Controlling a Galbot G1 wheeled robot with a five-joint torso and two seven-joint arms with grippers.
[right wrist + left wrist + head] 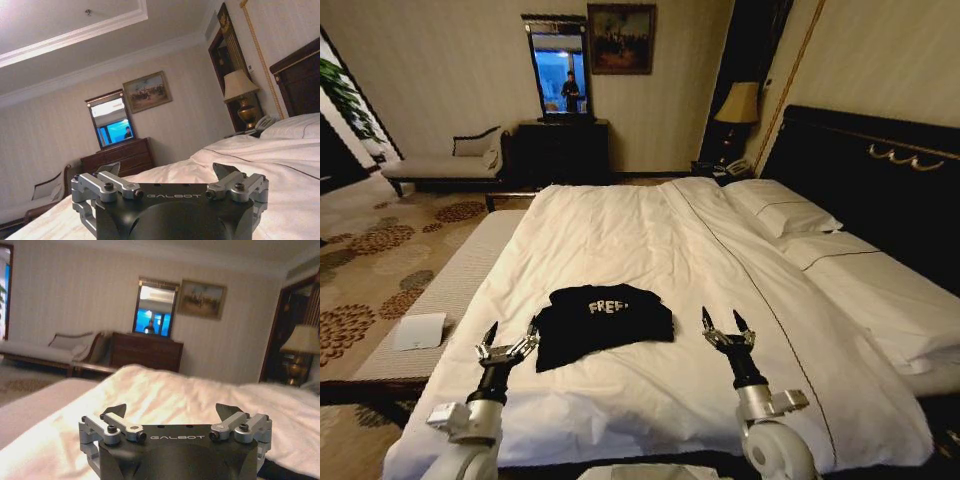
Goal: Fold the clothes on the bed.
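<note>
Lying near the foot edge of the bed (620, 240): black T-shirt (603, 322), folded, lettering partly cut off by a fold. Left gripper (510, 338), fingers spread, empty, just beside the shirt's left edge. Right gripper (725, 325), fingers spread, empty, apart from the shirt. Pillows (790, 212) at the headboard (880, 170).

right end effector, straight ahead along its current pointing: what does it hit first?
Probably nothing soon. The right end effector, open, points across the bed and tilts upward: its wrist view looks over the white duvet toward the far wall. The T-shirt lies off to its left. Depth is uncertain.
</note>
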